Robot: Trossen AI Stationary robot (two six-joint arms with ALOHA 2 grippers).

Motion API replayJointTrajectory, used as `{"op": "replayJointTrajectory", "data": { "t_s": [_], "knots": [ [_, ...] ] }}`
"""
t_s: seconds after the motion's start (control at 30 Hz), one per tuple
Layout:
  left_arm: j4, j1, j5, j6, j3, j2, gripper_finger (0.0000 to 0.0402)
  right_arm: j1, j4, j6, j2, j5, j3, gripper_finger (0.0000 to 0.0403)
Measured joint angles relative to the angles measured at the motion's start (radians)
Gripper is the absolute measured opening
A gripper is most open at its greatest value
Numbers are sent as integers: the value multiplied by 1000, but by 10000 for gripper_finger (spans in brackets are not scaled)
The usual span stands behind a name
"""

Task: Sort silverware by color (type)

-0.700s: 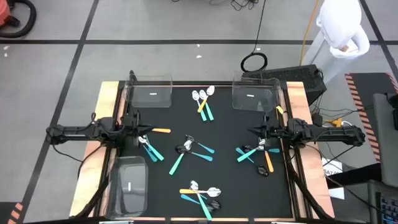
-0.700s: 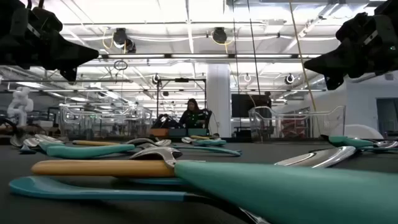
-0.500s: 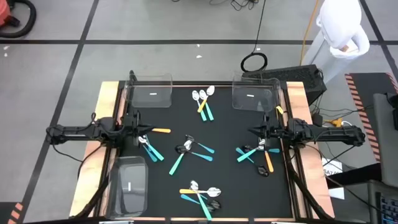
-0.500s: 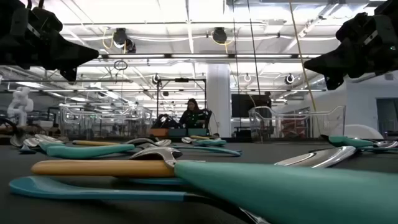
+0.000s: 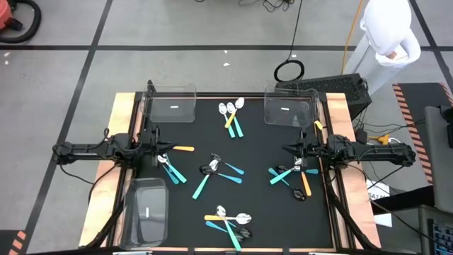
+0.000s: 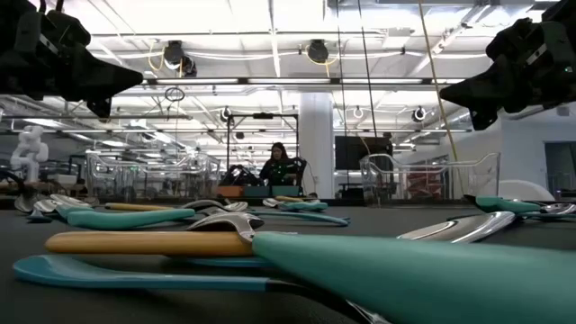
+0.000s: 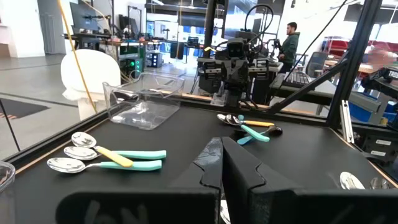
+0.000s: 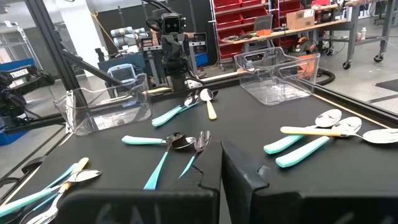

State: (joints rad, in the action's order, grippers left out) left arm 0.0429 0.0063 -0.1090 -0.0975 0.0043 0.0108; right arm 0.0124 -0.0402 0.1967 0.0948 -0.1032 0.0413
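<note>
The silverware lies in several clusters on the black mat: teal and orange handles at the far middle (image 5: 231, 117), at the left (image 5: 170, 167), in the centre (image 5: 216, 173), at the right (image 5: 294, 176) and at the near edge (image 5: 228, 222). My left gripper (image 5: 161, 149) hangs shut above the mat's left side, pointing toward the right, beside an orange handle (image 5: 183, 149). My right gripper (image 5: 290, 149) hangs shut above the mat's right side, pointing toward the left, just over the right cluster. Each wrist view shows its own shut fingers, the left (image 7: 222, 163) and the right (image 8: 221, 167), holding nothing.
Three clear bins stand on the table: one at the far left (image 5: 170, 105), one at the far right (image 5: 288, 108), one at the near left (image 5: 146, 211). Bare mat lies between the clusters. A person (image 6: 277, 165) sits far off in the room behind.
</note>
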Motion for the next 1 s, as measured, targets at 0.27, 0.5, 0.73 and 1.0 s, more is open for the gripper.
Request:
{"op": "replayJointTrajectory", "data": {
  "t_s": [0.27,0.5,0.73,1.0],
  "knots": [
    [0,0,0,0,0,0,5,0,0,0,0,0,0,4],
    [0,0,0,0,0,0,5,0,0,0,0,0,0,4],
    [0,0,-8,60,0,0,5,0,0,0,0,0,0,4],
    [45,0,-50,211,0,0,5,0,0,0,0,0,0,4]
  ]
}}
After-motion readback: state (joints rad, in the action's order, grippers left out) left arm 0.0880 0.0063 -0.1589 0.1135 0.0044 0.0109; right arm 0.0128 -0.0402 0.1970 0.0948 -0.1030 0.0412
